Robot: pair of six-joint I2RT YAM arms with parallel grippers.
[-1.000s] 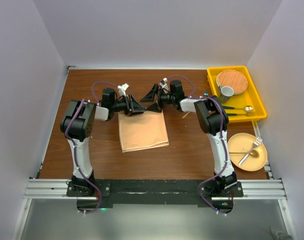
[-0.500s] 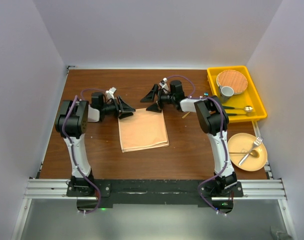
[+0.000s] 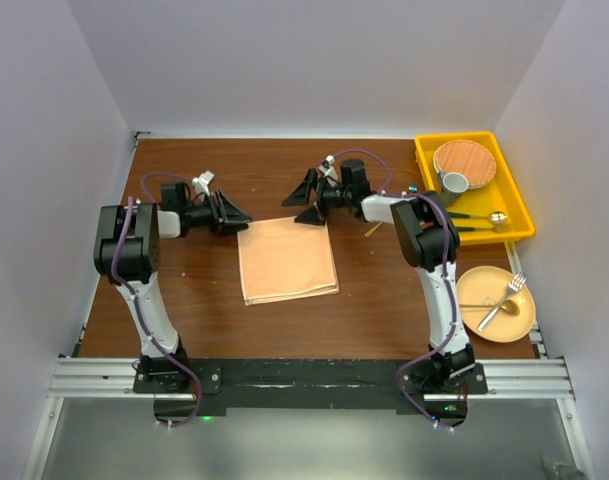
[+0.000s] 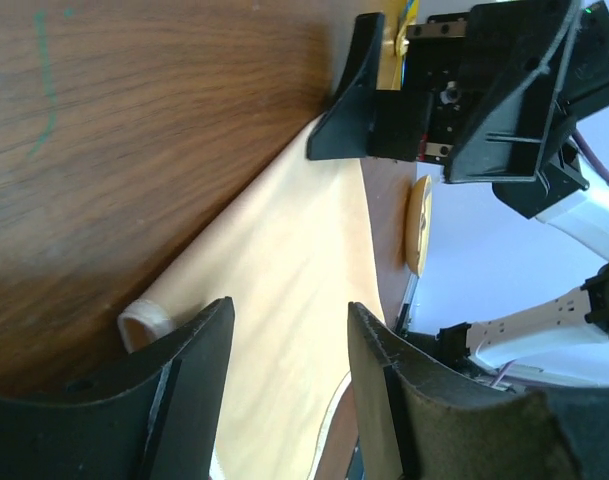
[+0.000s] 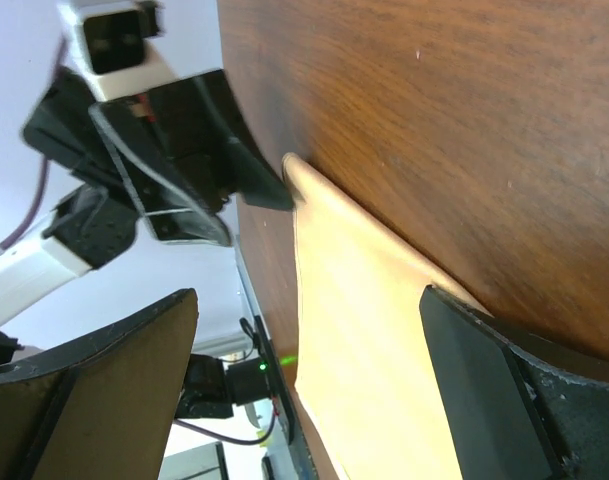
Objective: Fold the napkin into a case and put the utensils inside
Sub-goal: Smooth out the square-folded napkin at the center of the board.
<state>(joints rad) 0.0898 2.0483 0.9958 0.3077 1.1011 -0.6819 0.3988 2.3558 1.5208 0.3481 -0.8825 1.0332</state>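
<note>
The peach satin napkin [image 3: 287,260] lies folded into a flat rectangle at the middle of the table. My left gripper [image 3: 230,213] is open and empty, just left of the napkin's far left corner. My right gripper [image 3: 306,200] is open and empty, just above the far right corner. In the left wrist view the napkin [image 4: 284,240] lies beyond my open left gripper [image 4: 289,310]. In the right wrist view the napkin [image 5: 374,340] lies under my open right gripper [image 5: 309,300]. A silver fork [image 3: 511,288] and a gold spoon [image 3: 496,313] rest on a tan plate [image 3: 519,325].
A yellow tray [image 3: 427,185] at the back right holds a round wood-toned plate [image 3: 463,158], a grey cup [image 3: 453,183] and a spoon [image 3: 482,217]. A small gold piece [image 3: 372,229] lies on the table by the right arm.
My left gripper has drawn back to the left, off the napkin's far left corner. The napkin and the right arm have not moved.
</note>
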